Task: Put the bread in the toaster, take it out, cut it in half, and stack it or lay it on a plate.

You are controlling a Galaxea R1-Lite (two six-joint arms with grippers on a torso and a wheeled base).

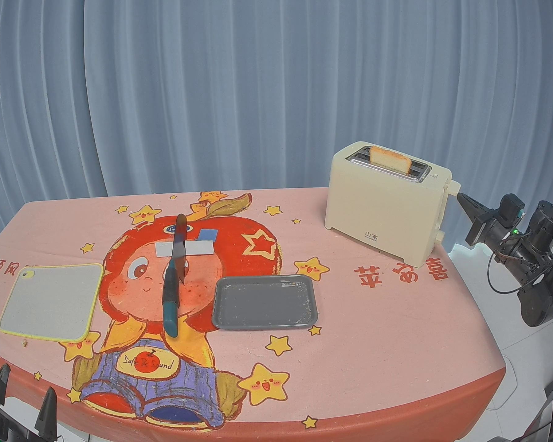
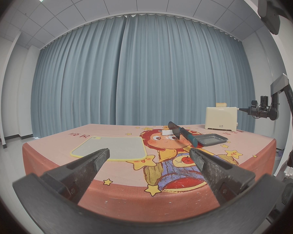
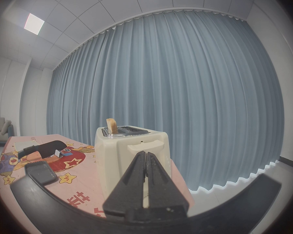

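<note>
A cream toaster stands at the table's far right, with a slice of bread sticking up from its slot. In the right wrist view the bread rises above the toaster, whose lever is up. My right gripper is shut and empty, its tips just beside and slightly below the lever on the toaster's right end. A knife with a teal handle lies mid-table, its blade propped on a small stand. A grey plate lies right of it. My left gripper is open off the table's near left corner.
A green-rimmed grey cutting board lies at the table's left. A small blue block sits by the knife stand. The table's right edge runs close by the toaster. A blue curtain hangs behind.
</note>
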